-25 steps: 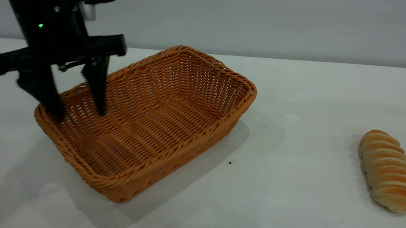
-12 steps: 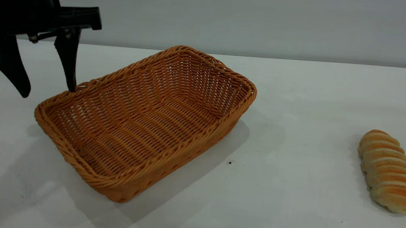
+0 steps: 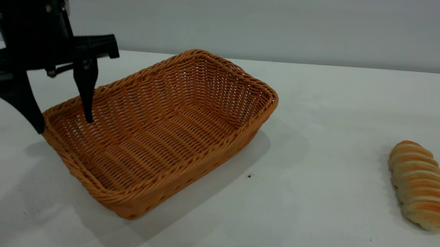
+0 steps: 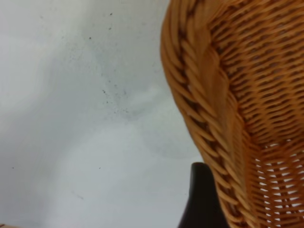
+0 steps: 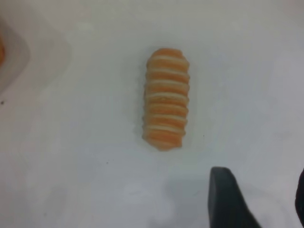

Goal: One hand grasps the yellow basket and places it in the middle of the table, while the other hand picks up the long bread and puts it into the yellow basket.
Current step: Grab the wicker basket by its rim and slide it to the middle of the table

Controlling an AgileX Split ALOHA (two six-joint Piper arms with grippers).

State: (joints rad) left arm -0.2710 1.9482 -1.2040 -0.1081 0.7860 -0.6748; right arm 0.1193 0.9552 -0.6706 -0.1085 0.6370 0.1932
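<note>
The yellow basket stands on the white table left of middle. My left gripper is open and straddles the basket's left corner rim, one finger inside and one outside. In the left wrist view the braided rim runs down the right half of the frame, with one dark finger outside it; the other finger is hidden. The long bread lies at the right side of the table, far from the basket. It also shows in the right wrist view. My right gripper is open, above the table beside the bread, touching nothing.
A corner of the basket shows at the edge of the right wrist view. A small dark speck lies on the table between basket and bread. A grey wall runs behind the table's far edge.
My left gripper first rose up and to the left out of the basket, then came back down over the left corner rim. Basket and bread have not moved.
</note>
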